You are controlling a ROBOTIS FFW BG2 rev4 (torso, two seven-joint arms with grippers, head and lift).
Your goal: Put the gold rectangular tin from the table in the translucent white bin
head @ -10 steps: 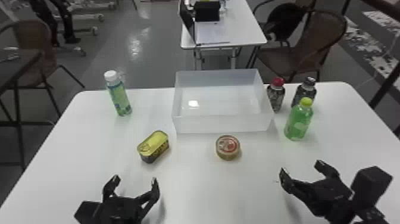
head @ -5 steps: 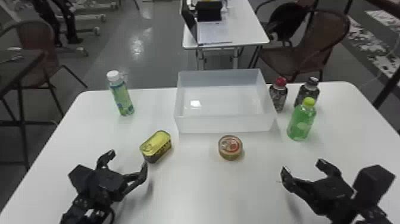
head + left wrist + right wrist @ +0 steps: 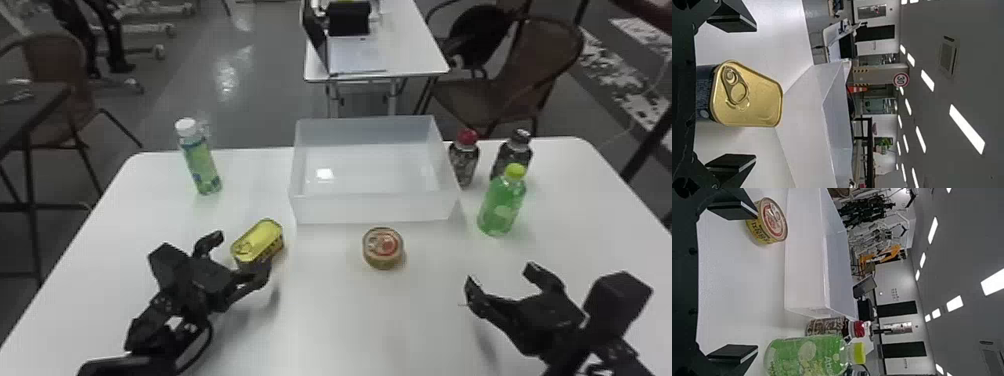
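White table: extends across the middle and lower part of the head view. Translucent white bin: upper centre, on the table, its opening upward. Left gripper: lower left, at the tin; claw released, fingers apart. The left wrist view shows the tin between the fingers' lines, a gap on either side. Right gripper: lower right, over the table; claw likewise released, fingers spread. Bottles: green bottle, right of centre; white-capped bottle, upper left, upright; red-capped bottle and dark-capped bottle, upper right, just beside the bin and behind the green one respectively. Gold rectangular tin: left of centre, flat on the table, lid up; long axis diagonal, lower left to upper right, pull-ring end pointing lower left. Round can: centre, just below the bin, lid up.
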